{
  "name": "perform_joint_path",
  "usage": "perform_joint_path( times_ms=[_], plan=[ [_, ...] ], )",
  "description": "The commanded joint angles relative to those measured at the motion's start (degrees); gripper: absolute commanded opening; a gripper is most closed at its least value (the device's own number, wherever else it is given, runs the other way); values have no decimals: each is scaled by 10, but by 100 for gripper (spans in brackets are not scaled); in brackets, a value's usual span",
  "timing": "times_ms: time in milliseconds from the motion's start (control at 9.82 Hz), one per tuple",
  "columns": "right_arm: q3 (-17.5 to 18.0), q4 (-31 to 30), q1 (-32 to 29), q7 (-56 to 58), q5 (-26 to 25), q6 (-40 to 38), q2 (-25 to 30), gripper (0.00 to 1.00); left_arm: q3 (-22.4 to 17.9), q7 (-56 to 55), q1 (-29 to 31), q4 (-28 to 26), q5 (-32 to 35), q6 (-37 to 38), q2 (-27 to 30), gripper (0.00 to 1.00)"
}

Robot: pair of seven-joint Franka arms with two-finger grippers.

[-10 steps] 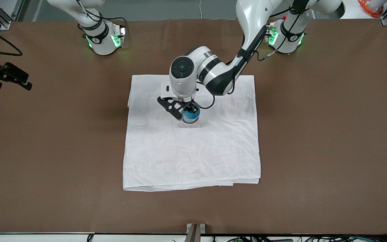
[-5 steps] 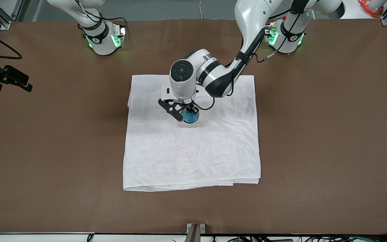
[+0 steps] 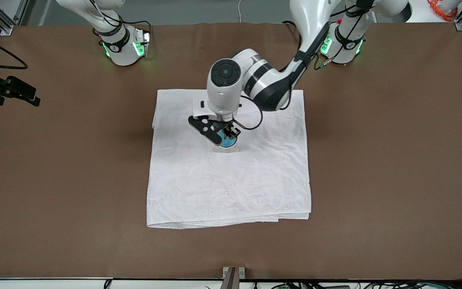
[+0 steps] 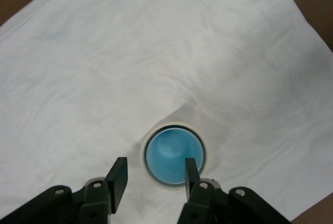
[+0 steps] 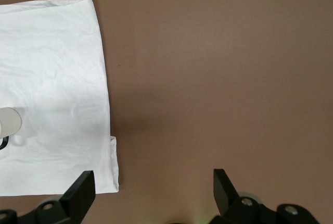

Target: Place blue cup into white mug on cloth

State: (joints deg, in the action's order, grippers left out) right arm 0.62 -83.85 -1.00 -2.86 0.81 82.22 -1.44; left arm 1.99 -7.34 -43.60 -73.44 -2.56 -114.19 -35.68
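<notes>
The blue cup [image 3: 227, 141] sits upright inside the white mug [image 3: 226, 149], which stands on the cloth [image 3: 231, 184] toward the robots' side of it. In the left wrist view the cup's bright blue inside [image 4: 174, 153] fills the mug's cream rim [image 4: 201, 133] on the cloth [image 4: 156, 52]. My left gripper [image 3: 223, 134] is open just above the mug. Its fingers [image 4: 118, 171] stand apart, one over the cup's rim, holding nothing. My right gripper [image 3: 14, 94] waits open and empty over the bare table at the right arm's end.
The brown table [image 3: 375, 160] surrounds the cloth on all sides. In the right wrist view, a corner of the cloth [image 5: 52, 78] lies beside bare table [image 5: 218, 78] under the right gripper [image 5: 151, 182].
The left gripper rose a little over the blue cup in the white mug, and its fingers opened from nearly shut. The arm's elbow shifted a little. The right arm stayed put.
</notes>
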Motion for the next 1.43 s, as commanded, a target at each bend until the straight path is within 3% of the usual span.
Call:
perform_joint_path(
  times_ms=[0,102,611,917,1120,1324],
  plan=[
    [3,2,-9,14,-8,-7,-1,100,3,2,92,-8,-6,71,51,80],
    [3,-10,-8,31,-10,-4,0,100,0,8,137,-9,1,85,74,99],
    [3,-12,-8,34,-12,-7,1,100,-5,13,361,1,-3,184,127,100],
    [3,-11,-8,32,-12,-8,0,100,-31,37,398,-2,20,215,201,100],
    [3,-11,-8,33,-12,-8,0,100,-25,37,397,-54,26,222,249,100],
    [3,-11,-8,32,-12,-8,0,100,-24,41,419,-62,17,210,256,100]
  ],
)
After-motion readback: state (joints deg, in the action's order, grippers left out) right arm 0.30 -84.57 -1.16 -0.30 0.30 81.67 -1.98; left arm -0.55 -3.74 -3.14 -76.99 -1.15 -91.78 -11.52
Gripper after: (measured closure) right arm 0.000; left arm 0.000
